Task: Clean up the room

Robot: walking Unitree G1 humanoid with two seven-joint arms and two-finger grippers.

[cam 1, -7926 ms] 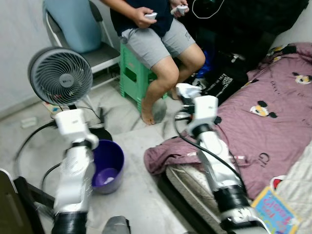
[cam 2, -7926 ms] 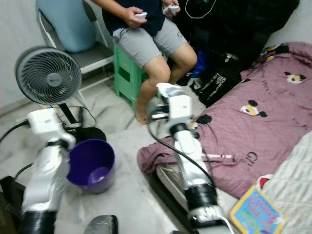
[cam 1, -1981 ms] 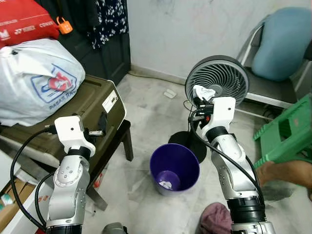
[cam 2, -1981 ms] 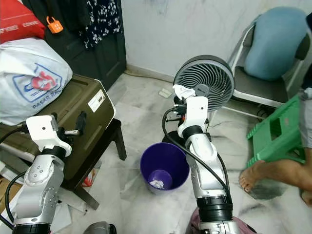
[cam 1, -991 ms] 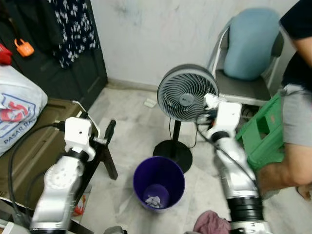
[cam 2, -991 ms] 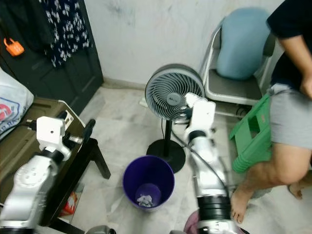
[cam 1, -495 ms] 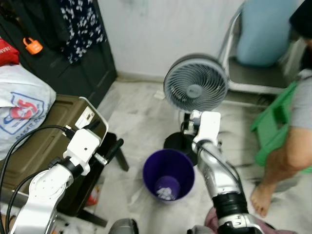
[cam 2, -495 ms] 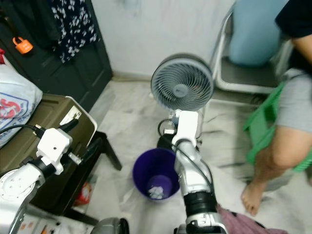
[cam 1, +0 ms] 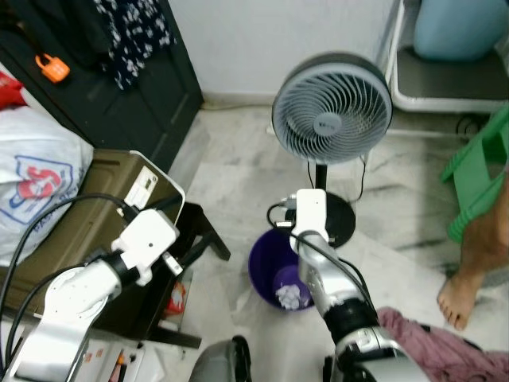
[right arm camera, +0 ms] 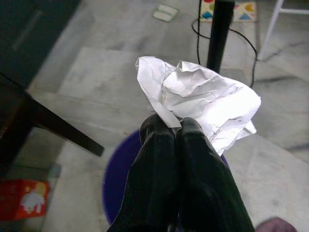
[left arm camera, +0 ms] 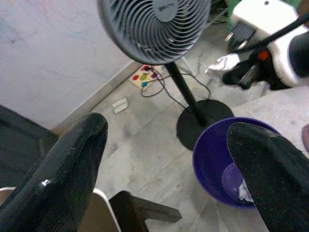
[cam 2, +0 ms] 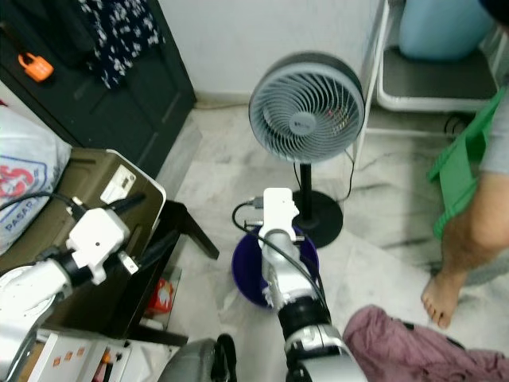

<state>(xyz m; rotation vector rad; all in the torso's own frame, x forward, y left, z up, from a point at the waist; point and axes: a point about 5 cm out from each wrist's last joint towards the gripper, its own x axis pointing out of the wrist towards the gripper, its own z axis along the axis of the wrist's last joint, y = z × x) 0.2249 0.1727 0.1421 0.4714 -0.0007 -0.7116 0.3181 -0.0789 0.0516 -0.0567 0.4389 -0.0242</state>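
Observation:
A crumpled white paper ball (right arm camera: 203, 96) is pinched in my right gripper (right arm camera: 174, 128), whose fingers are shut on it. That gripper hangs just above the far rim of a purple bin (cam 1: 266, 270) on the marble floor. Some white paper scraps (cam 1: 293, 295) lie in the bin's bottom. My left gripper (left arm camera: 166, 126) is open and empty, held out to the bin's left over the black stand (cam 1: 203, 243). The left wrist view also catches the paper ball (left arm camera: 221, 63) above the bin (left arm camera: 207, 154).
A grey standing fan (cam 1: 332, 107) with its cable is right behind the bin. An olive trunk (cam 1: 71, 231) carrying a white bag (cam 1: 32, 175) stands at the left. A green stool (cam 1: 477, 179), a person's foot (cam 1: 460, 288) and a mauve cloth (cam 1: 445, 354) lie at the right.
The camera has tilted and shifted. My right arm has come down over the bin's rim, still gripping the paper. The left gripper stays open beside the trunk.

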